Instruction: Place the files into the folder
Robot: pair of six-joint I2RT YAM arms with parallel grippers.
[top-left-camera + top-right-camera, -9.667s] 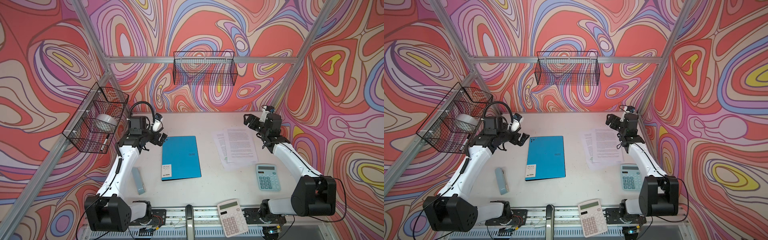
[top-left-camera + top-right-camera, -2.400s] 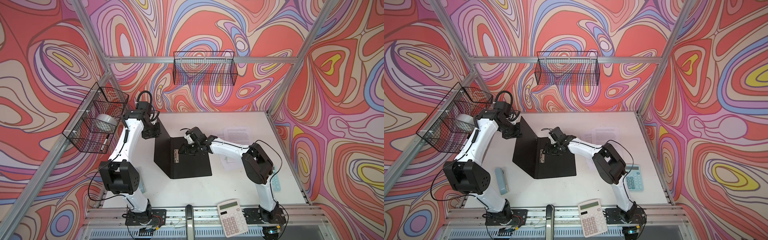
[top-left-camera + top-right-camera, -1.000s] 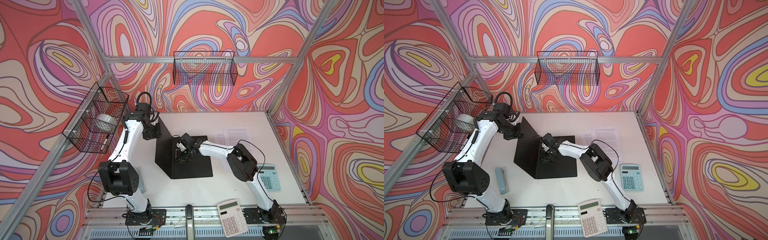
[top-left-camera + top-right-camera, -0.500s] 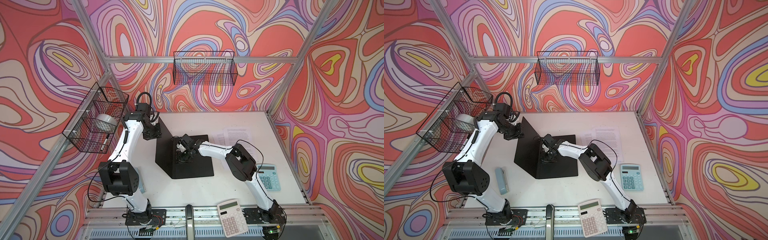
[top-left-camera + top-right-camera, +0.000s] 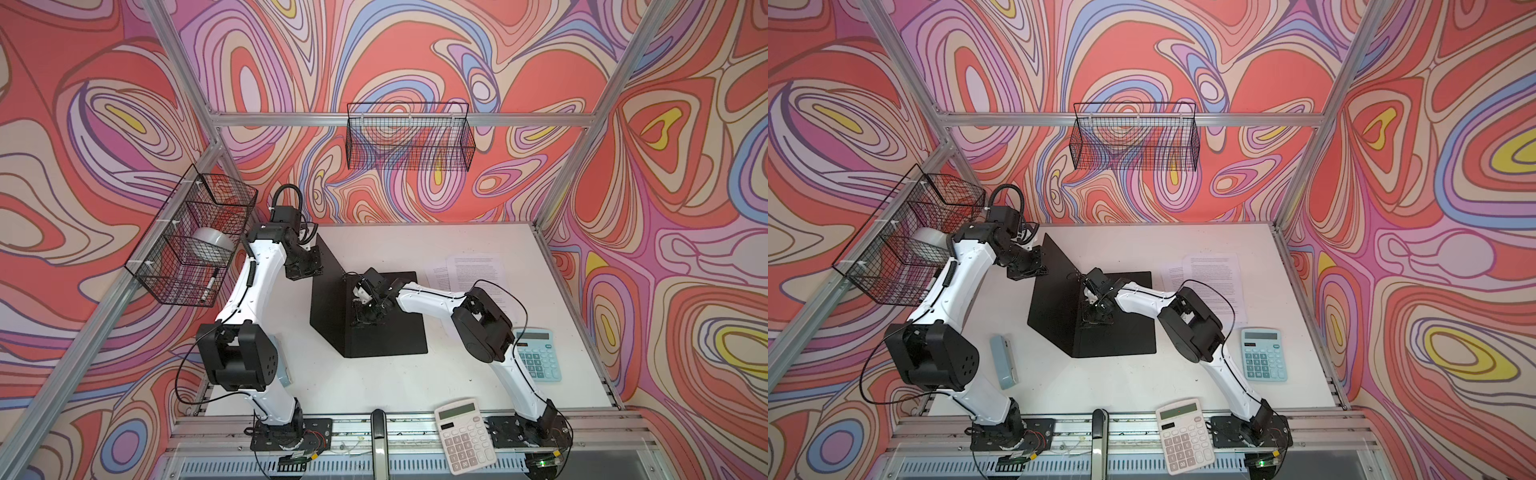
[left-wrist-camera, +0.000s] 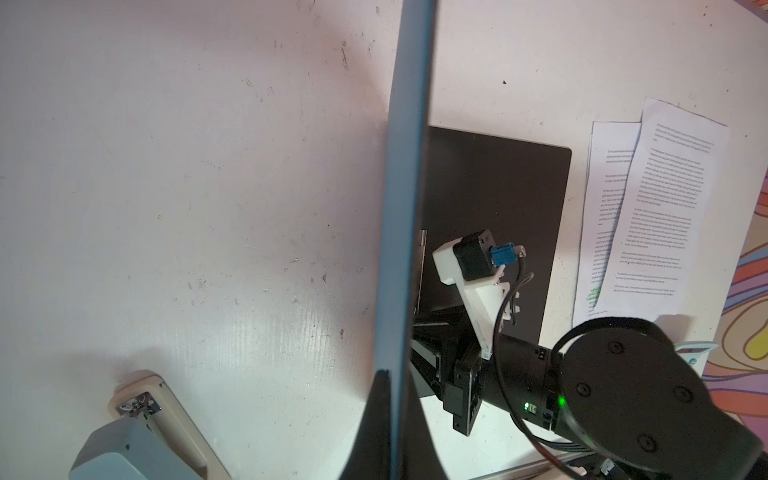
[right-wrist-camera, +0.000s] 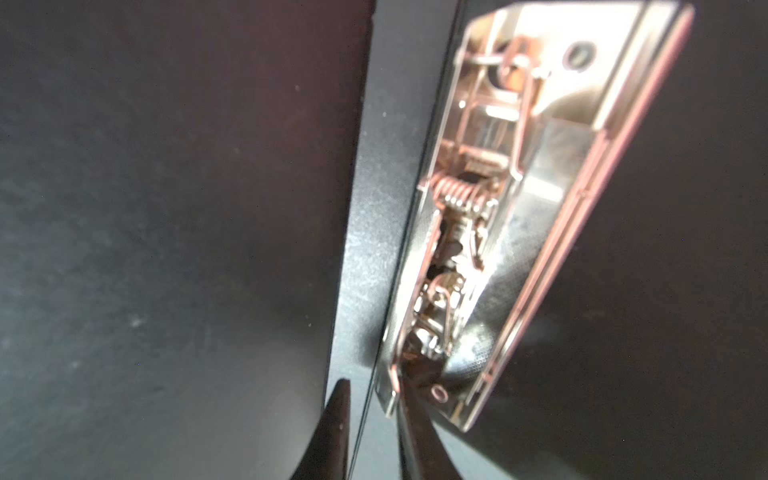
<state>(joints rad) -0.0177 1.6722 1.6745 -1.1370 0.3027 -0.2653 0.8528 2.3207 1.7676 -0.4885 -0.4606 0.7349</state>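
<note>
Currently the left gripper (image 6: 392, 386) is clamped on the edge of the raised front cover (image 6: 409, 166) of the thin folder (image 5: 386, 328), blue outside and black inside, holding it upright. Right under the right gripper (image 7: 368, 399) sits the shiny metal spine clip (image 7: 498, 208). The dark fingertips (image 7: 419, 440) stand narrowly apart and grasp nothing, one at the clip's near end, the other on the black spine beside it. The files (image 5: 478, 270), loose white sheets of dense black print, lie flat on the white table (image 5: 374, 386) behind that gripper's wrist, well apart from it and not yet in the folder.

The finger may skid off the springy clip, letting it snap shut. Or the thin cover could slip from the left grip and drop onto the right gripper. The overlapping sheets may fan out when pulled. Their print is too small to read; green highlighting (image 6: 594, 295) marks one lower sheet. No logo shows, since the blue outside faces away.
</note>
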